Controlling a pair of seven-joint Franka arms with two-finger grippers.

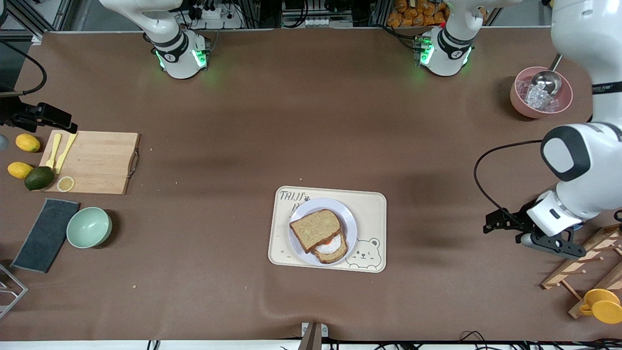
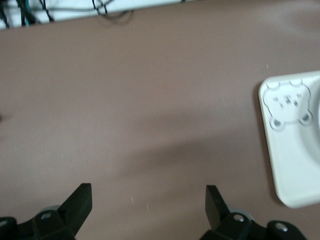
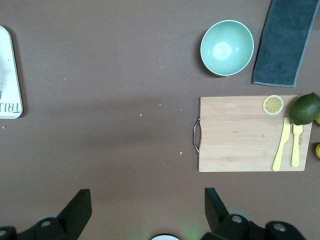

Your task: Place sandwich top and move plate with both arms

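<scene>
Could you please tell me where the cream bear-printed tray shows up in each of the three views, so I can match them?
Front view: the tray lies mid-table, carrying the plate with the sandwich top.
Left wrist view: its bear-printed corner enters at one edge.
Right wrist view: only a lettered corner shows at the edge.
Shared landmark: the brown table cover.

Two robot arms. One tray at lower centre bearing one plate with two bread slices: sandwich top and egg-topped slice. Two bowls: mint, pink. One cutting board, two lemons, one avocado, one lemon slice.
</scene>
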